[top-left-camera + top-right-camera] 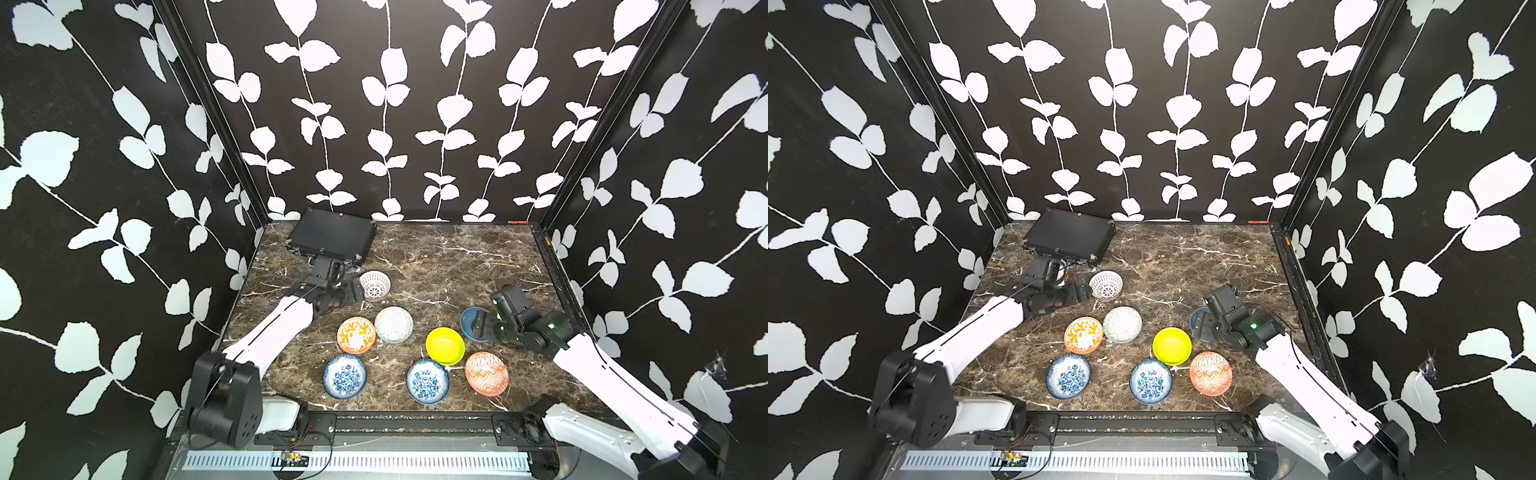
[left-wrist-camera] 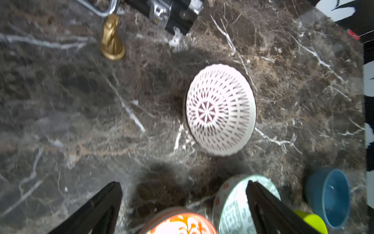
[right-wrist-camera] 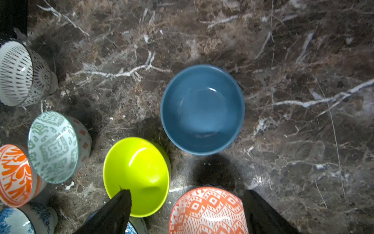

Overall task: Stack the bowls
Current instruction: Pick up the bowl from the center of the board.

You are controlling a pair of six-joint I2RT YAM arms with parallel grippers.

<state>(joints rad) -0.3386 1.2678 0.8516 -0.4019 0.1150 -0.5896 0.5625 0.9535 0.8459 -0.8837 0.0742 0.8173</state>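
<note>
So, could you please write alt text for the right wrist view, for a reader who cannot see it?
A plain blue bowl sits upright and empty on the marble table, beyond the open right gripper. A yellow bowl and an orange-patterned bowl sit closer to its fingertips.

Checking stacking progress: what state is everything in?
Lattice bowl: unstacked.
Green-patterned bowl: unstacked.
Orange leafy bowl: unstacked.
Orange diamond bowl: unstacked.
Left blue-floral bowl: unstacked.
Right blue-floral bowl: unstacked.
Yellow bowl: unstacked.
Blue bowl: unstacked.
Case: closed.
Gold figurine: upright.
Left pincer: open, empty.
Right pincer: open, empty.
</note>
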